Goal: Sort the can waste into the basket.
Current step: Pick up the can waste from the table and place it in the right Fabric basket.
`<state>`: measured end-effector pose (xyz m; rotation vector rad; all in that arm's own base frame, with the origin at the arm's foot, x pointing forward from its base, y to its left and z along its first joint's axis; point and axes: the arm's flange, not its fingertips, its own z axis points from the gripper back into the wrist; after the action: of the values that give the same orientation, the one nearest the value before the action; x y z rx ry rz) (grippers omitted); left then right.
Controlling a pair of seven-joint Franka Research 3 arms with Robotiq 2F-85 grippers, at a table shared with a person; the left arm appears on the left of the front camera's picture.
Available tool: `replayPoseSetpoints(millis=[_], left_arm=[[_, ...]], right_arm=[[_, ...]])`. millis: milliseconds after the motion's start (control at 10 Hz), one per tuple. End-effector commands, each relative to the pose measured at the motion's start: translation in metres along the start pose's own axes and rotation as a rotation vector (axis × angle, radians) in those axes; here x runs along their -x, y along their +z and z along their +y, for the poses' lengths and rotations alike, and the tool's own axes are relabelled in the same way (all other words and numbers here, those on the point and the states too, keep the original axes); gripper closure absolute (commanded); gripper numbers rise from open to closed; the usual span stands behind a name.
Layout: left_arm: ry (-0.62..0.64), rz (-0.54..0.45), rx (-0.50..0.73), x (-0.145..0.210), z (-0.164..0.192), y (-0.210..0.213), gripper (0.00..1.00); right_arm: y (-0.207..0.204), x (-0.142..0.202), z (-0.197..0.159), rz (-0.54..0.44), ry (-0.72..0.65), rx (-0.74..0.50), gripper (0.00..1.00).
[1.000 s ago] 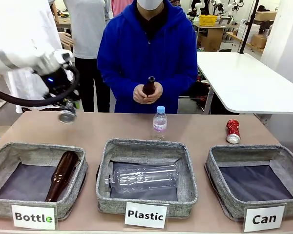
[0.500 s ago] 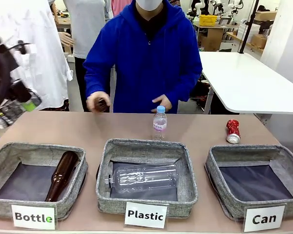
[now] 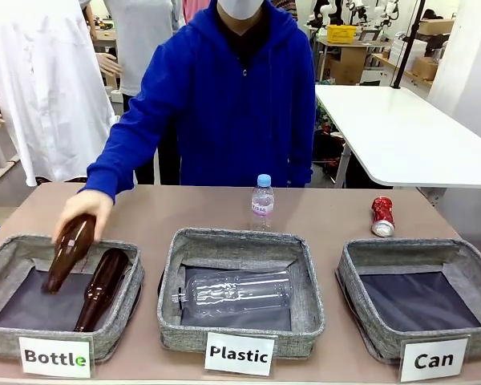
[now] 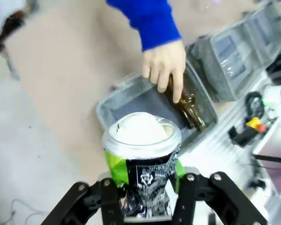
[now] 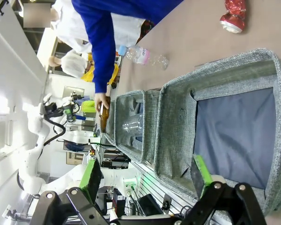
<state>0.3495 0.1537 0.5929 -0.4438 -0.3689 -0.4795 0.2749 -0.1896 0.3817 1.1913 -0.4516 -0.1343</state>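
Black can (image 4: 143,154) in left fingers (image 4: 111,201), axis across them | red can (image 3: 382,215) lying | right fingers (image 5: 91,177) wide

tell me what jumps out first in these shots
A person's hand holds a brown bottle tilted into the Bottle basket at the left. In the left wrist view, the left gripper is clamped on a black printed can. A dented red can lies on the table behind the Can basket.
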Motion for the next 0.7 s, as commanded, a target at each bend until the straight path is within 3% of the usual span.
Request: replayPoseSetpoints(millis=[0, 200, 600], left_arm=[[0.055, -0.113, 0.074, 0.039, 0.014, 0.034, 1.0], [0.095, -0.143, 0.082, 0.059, 0.018, 0.022, 1.0], [0.12, -0.157, 0.083, 0.053, -0.003, 0.009, 1.0]], right_arm=[[-0.001, -0.002, 0.0, -0.018, 0.024, -0.02, 0.0], [-0.001, -0.002, 0.0, -0.018, 0.024, -0.02, 0.0], [-0.001, -0.002, 0.0, -0.018, 0.024, -0.02, 0.0]])
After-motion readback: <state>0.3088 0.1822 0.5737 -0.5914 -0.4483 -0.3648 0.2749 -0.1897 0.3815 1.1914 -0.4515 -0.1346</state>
